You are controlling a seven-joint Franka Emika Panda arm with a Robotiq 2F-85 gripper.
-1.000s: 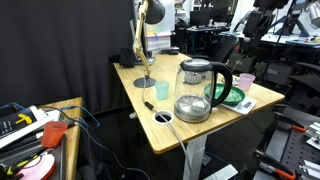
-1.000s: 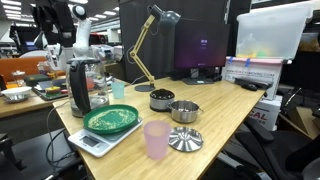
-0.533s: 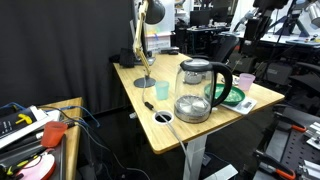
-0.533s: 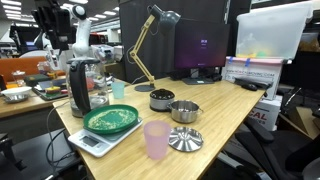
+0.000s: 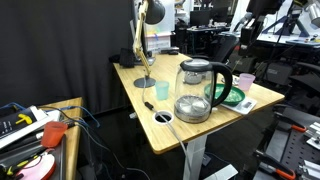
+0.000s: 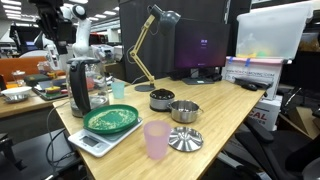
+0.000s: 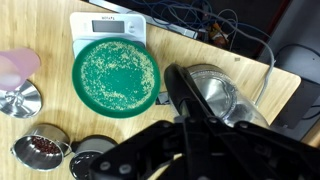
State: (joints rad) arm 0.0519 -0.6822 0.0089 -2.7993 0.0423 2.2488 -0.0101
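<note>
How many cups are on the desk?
2: a pink cup beside the scale, and a green cup next to the kettle. The kettle could hide another.

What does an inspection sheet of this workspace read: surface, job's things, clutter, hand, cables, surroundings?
Surface: wooden table, crowded toward one end.
Job's things: glass kettle below the hand; speckled green plate beside it, sitting on a scale.
Clutter: pink cup, steel bowl, steel lid, dark pot, desk lamp.
Hand: hand shut, holding nothing, well above the kettle.
Cables: tangle of cables beyond the table edge, past the scale.
Surroundings: monitor, clear bin, side cart with tools; more desks behind.
</note>
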